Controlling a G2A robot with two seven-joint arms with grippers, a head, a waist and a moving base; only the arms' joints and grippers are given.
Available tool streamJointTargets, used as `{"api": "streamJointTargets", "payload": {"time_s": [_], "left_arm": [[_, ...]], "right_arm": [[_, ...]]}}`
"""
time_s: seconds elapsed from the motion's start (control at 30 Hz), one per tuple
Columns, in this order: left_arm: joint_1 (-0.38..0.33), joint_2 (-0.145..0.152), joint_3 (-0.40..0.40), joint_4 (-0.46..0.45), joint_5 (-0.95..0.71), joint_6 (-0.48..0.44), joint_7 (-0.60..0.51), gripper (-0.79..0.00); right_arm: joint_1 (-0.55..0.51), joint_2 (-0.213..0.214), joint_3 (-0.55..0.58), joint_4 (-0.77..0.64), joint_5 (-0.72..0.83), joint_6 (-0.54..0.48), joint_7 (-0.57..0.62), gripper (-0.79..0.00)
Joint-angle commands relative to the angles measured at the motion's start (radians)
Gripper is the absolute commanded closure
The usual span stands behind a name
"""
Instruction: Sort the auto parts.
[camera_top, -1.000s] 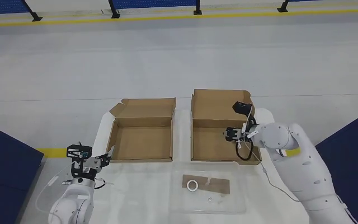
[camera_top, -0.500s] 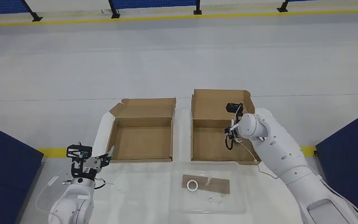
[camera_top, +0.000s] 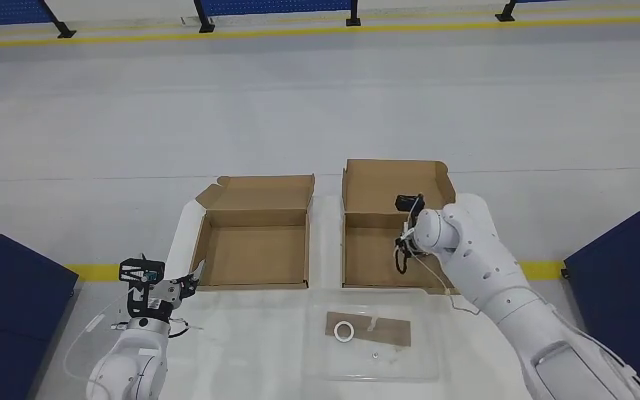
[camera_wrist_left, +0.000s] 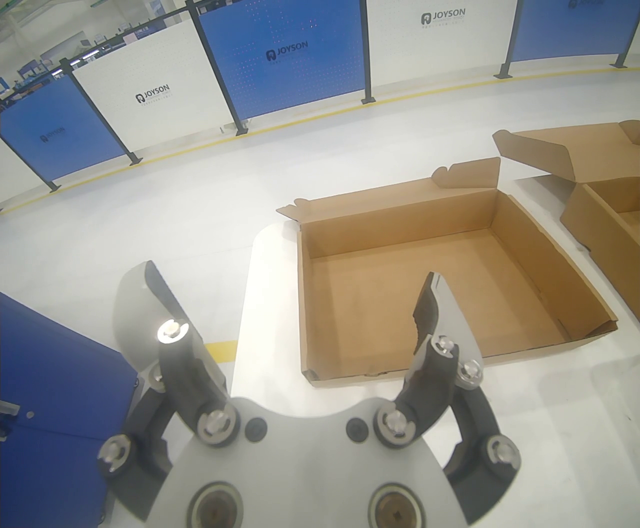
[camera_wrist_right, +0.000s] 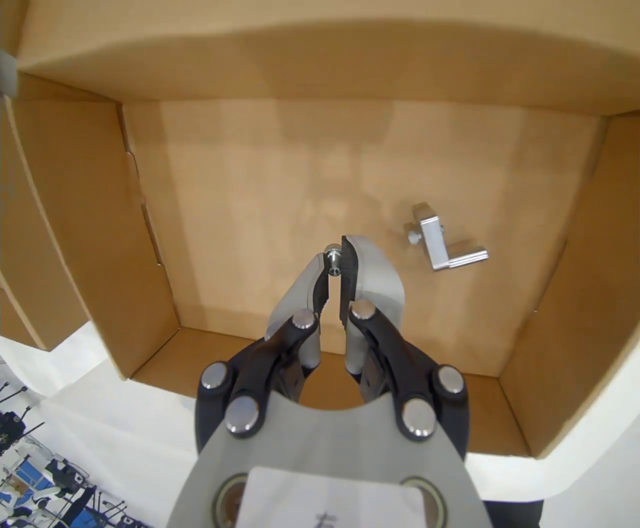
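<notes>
Right claw (camera_wrist_right: 336, 264) was clamped tight on a small silver bolt (camera_wrist_right: 332, 252), folks, the piece pinched right at the fingertips! It hung over the open right box (camera_wrist_right: 75, 210), cardboard walls rising all around it. Down below those tips and off to one side, well clear of them, an L-shaped metal bracket (camera_wrist_right: 445, 245) lay flat on the floor of that same box. A little stud poked out of one end of it.

Over on the other flank, the left claw (camera_wrist_left: 291, 276) was spread wide with nothing between its fingers. It sat high over the white surface (camera_wrist_left: 265, 320), close to the edge. Directly ahead of that claw was the left box (camera_wrist_left: 400, 290), lid flap folded back on the far side. Past it, farther from the left claw, the right box showed again with its own flap raised.

From the top view, a clear tray (camera_top: 420, 368) rested on the surface on the robot's side of both boxes, behind the right claw and off to the left claw's inner side. Inside it lay a brown cardboard strip (camera_top: 385, 330) with a white ring (camera_top: 345, 330) sitting on one end. A couple of tiny pieces (camera_top: 373, 353) lay beside the strip, too small to identify.
</notes>
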Motion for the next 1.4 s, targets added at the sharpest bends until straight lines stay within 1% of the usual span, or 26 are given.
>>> {"api": "streamJointTargets", "payload": {"time_s": [0.0,0.33,0.67,0.7,0.73,0.77,0.83,0.9,0.97,1.13,1.2,1.23,1.27,1.3,1.37], "left_arm": [[0.000,0.000,0.000,0.000,0.000,0.000,0.000,-0.785],[0.000,0.000,0.000,0.000,0.000,0.000,0.000,-0.785],[0.000,0.000,0.000,0.000,0.000,0.000,0.000,-0.785],[0.000,0.000,0.000,0.000,0.000,0.000,0.000,-0.785],[0.000,0.000,0.000,0.000,0.000,0.000,0.000,-0.785],[0.000,0.000,0.000,0.000,0.000,0.000,0.000,-0.785],[0.000,0.000,0.000,0.000,0.000,0.000,0.000,-0.785],[0.000,0.000,0.000,0.000,0.000,0.000,0.000,-0.785],[0.000,0.000,0.000,0.000,0.000,0.000,0.000,-0.785],[0.000,0.000,0.000,0.000,0.000,0.000,0.000,-0.785],[0.000,0.000,0.000,0.000,0.000,0.000,0.000,-0.785],[0.000,0.000,0.000,0.000,0.000,0.000,0.000,-0.785],[0.000,0.000,0.000,0.000,0.000,0.000,0.000,-0.785],[0.000,0.000,0.000,0.000,0.000,0.000,0.000,-0.785],[0.000,0.000,0.000,0.000,0.000,0.000,0.000,-0.785]], "right_arm": [[0.009,-0.011,-0.014,0.020,0.002,0.008,-0.008,0.000],[0.060,-0.059,-0.064,0.125,-0.004,0.030,-0.054,0.000],[0.079,-0.088,-0.074,0.200,0.001,0.022,-0.086,0.000],[0.080,-0.090,-0.074,0.204,0.000,0.021,-0.087,-0.062],[0.082,-0.091,-0.074,0.207,0.000,0.020,-0.088,-0.154],[0.083,-0.093,-0.073,0.209,-0.002,0.019,-0.090,-0.212],[0.084,-0.094,-0.070,0.210,-0.004,0.017,-0.092,-0.262],[0.084,-0.094,-0.064,0.209,-0.006,0.011,-0.092,-0.283],[0.082,-0.093,-0.053,0.200,0.001,-0.001,-0.089,-0.329],[0.063,-0.076,-0.011,0.140,0.001,-0.021,-0.073,-0.388],[0.045,-0.063,0.014,0.091,-0.002,-0.030,-0.058,-0.545],[0.032,-0.055,0.030,0.058,-0.006,-0.032,-0.050,-0.603],[0.017,-0.046,0.049,0.024,-0.011,-0.033,-0.039,-0.714],[0.001,-0.035,0.069,-0.013,-0.022,-0.033,-0.029,-0.785],[-0.044,-0.013,0.114,-0.108,-0.038,-0.033,-0.003,-0.785]]}}
